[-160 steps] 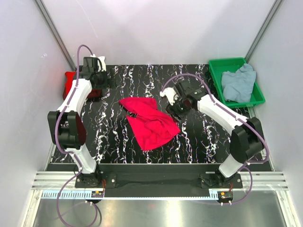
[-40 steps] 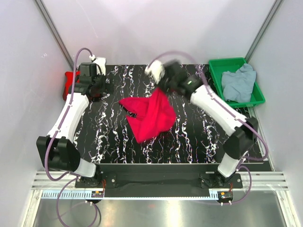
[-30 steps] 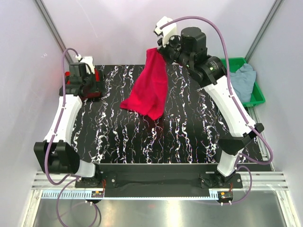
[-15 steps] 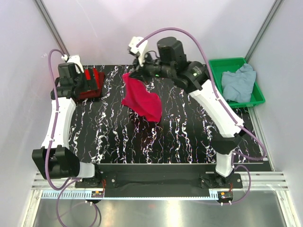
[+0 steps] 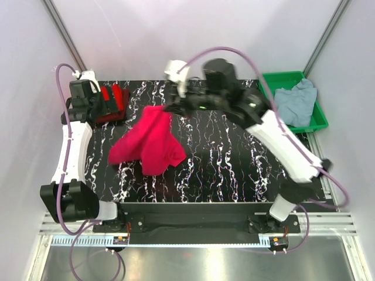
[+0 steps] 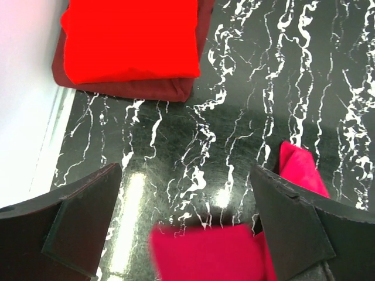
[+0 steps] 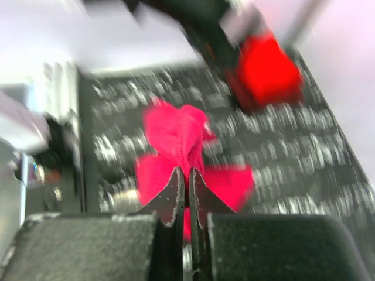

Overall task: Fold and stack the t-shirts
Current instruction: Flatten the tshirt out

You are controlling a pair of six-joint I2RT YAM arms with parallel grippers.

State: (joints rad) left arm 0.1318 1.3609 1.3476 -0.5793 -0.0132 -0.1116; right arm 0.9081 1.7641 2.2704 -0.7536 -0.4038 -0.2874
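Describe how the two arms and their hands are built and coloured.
The left arm and right arm have white tubular links between bulky black joints, and a mauve cable loops along each. The left hand and right hand are black, with flat dark fingers. No markings are legible.

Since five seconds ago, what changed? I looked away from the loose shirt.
The right tool grasped the crumpled crimson cloth t-shirt, lifted it and swung it left. The left tool edged left. Unmoved: folded red shirt stack, pale grey-blue shirt in green plastic tray.
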